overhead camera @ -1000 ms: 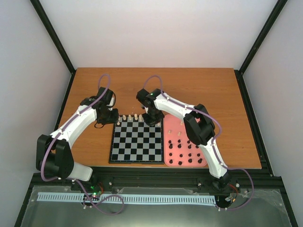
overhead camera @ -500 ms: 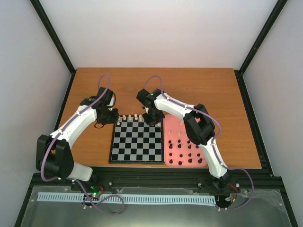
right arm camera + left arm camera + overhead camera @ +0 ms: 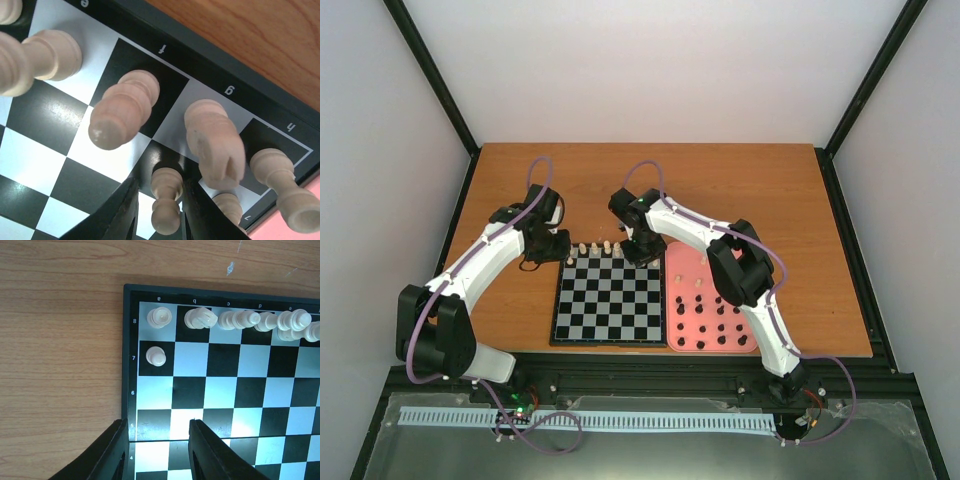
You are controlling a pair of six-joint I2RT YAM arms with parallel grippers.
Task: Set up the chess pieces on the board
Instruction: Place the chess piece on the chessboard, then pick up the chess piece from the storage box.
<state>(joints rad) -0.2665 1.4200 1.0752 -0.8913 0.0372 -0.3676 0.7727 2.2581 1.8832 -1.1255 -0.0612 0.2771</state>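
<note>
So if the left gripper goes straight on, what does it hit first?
Probably bare board, the empty squares just past the open left gripper. The a7 pawn stands further along that line; depth is unclear, so a shallow path could reach it.

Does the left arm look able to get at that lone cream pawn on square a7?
Probably yes. The left gripper is open, near the pawn at the same edge of the board; squares a6 and b7 next to it are bare, and only the piece on a8 stands close.

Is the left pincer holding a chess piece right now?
No, the left pincer is open, with only the bare board showing in its gap.
</note>
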